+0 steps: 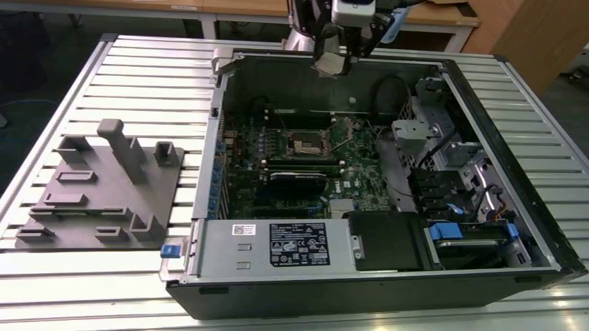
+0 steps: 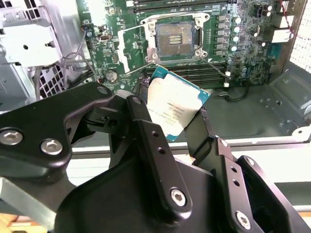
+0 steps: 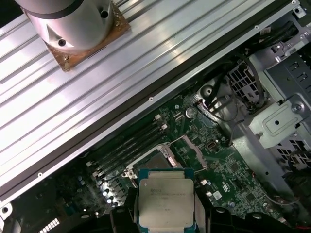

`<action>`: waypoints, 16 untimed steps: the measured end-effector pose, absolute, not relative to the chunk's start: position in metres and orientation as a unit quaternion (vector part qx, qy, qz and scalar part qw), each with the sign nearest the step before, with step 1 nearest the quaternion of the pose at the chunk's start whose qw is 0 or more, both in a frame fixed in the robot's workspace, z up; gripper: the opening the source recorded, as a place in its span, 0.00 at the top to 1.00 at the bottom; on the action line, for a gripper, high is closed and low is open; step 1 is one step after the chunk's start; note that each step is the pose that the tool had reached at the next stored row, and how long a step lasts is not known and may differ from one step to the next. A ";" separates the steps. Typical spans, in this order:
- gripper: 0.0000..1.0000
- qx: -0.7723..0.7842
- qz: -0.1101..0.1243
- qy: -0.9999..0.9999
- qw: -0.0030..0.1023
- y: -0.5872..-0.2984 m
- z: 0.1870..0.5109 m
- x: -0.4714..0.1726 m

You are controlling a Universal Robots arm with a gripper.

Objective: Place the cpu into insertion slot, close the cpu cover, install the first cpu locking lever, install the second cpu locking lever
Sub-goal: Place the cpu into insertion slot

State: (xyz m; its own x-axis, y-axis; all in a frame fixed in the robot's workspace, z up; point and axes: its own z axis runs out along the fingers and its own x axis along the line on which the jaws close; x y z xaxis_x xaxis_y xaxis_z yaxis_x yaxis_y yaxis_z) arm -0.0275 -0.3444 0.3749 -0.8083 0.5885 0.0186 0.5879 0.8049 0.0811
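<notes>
In the exterior view the fingers hang over the far rim of the open computer case on the slatted worktop. They are well apart from the insertion slot on the green circuit board. A grey fixture lies at the exterior view's left. In the second wrist view the black fingers pinch the cpu by two opposite edges, tilted and clear of the uncovered, dark-centred insertion slot. In the first wrist view the cpu sits between the fingers, above the board, overlapping the slot.
</notes>
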 end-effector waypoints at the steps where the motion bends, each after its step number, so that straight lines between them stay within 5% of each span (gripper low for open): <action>1: 0.46 0.316 0.041 0.948 0.004 -0.344 0.375 -0.028; 16: 0.46 0.343 0.041 0.939 0.005 -0.348 0.374 -0.030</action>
State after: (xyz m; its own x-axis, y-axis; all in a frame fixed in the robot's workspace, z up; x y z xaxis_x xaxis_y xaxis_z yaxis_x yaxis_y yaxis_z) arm -0.0300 -0.3485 0.3741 -0.7651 0.6437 0.0186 0.6428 0.7617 0.0809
